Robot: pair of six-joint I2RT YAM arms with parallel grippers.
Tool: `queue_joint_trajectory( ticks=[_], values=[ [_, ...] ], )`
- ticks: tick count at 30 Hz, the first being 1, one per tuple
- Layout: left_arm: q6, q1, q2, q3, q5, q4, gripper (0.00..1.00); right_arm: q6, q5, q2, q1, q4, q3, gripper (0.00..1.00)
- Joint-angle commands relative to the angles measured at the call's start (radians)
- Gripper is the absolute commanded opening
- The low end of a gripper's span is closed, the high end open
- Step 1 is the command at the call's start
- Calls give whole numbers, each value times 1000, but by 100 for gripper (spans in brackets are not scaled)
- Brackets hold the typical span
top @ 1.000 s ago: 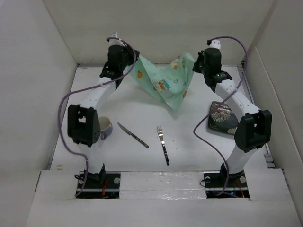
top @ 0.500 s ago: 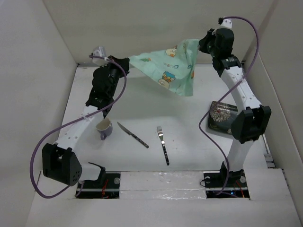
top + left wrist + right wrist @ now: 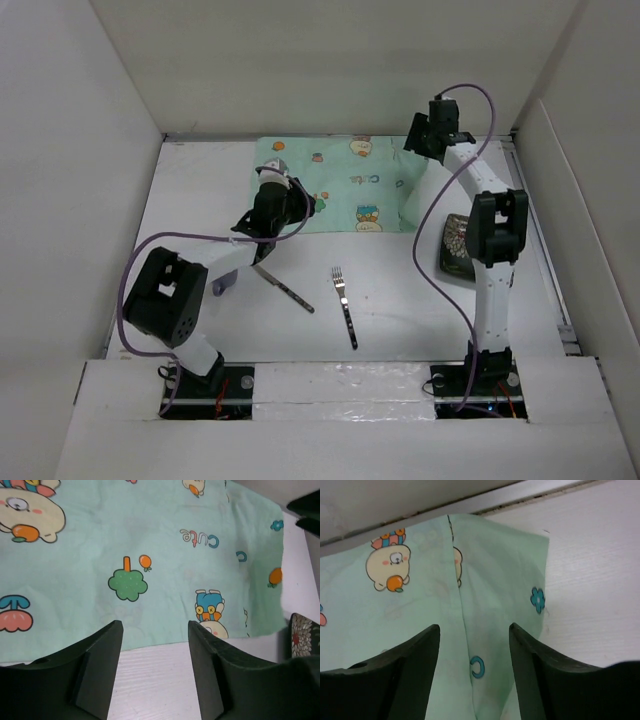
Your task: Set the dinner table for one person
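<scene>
Table [image 3: 400,300], the white surface under both arms, is rigid and fixed with nothing to grasp, so from the left gripper [image 3: 155,627] and right gripper [image 3: 475,630], jaws apart and empty, the soft, light cloth [image 3: 340,185] lying flat at the far edge looks best pinched at its corners.

One word printed on the mint-green cloth [image 3: 100,545]
We read "Cute" in mixed colours toward one o'clock in the left wrist view, with a lone blue "C" at its four o'clock.
</scene>
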Motion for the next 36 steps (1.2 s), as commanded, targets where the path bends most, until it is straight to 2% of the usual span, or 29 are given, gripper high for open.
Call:
queue_joint_trajectory(
  ticks=[1, 2, 3, 4, 5, 6, 7, 8, 9, 12, 15, 17, 19, 21, 25, 31, 36],
  values=[
    [-14, 8, -107, -15, -62, 2, 53, 2, 81, -193, -6, 78, -75, 65],
    [-25, 8, -121, -19, -97, -25, 55, 4, 90, -230, 4, 96, -124, 65],
    [-28, 8, -140, -26, -173, -43, 57, 4, 123, -269, 13, 118, -249, 65],
    [-25, 8, -138, -28, -206, -78, 57, 5, 142, -366, 23, 186, -324, 63],
    [-16, 8, -134, -25, -238, -109, 57, 12, 159, -412, 42, 226, -399, 41],
    [-17, 8, -111, -2, -292, -144, 57, 24, 180, -460, 53, 262, -548, 23],
    [-19, 8, -97, 13, -312, -220, 56, 30, 187, -547, 53, 327, -618, 8],
    [-37, 8, -60, 27, -368, -273, 55, 48, 208, -613, 79, 358, -734, 0],
    [-34, 8, -52, 24, -387, -293, 55, 53, 208, -664, 79, 371, -825, 0],
    [-42, 19, -32, 15, -430, -321, 55, 110, 213, -699, 89, 371, -910, 0],
    [-43, 64, -9, 3, -432, -335, 53, 131, 147, -745, 124, 440, -976, 0],
    [-27, 73, 24, 17, -426, -336, 53, 113, 162, -730, 165, 471, -989, 12],
    [-11, 73, 78, 67, -435, -381, 53, 116, 173, -678, 176, 387, -916, 29],
    [-13, 73, 99, 92, -442, -426, 53, 96, 162, -603, 190, 322, -878, 41],
    [-16, 73, 84, 64, -465, -436, 53, 110, 104, -567, 213, 331, -887, 45],
    [-60, 73, 38, 4, -514, -413, 57, 131, 117, -593, 288, 371, -961, 46],
    [-89, 139, 104, 52, -429, -428, 53, 142, 122, -664, 333, 418, -1028, 45]
  ],
)
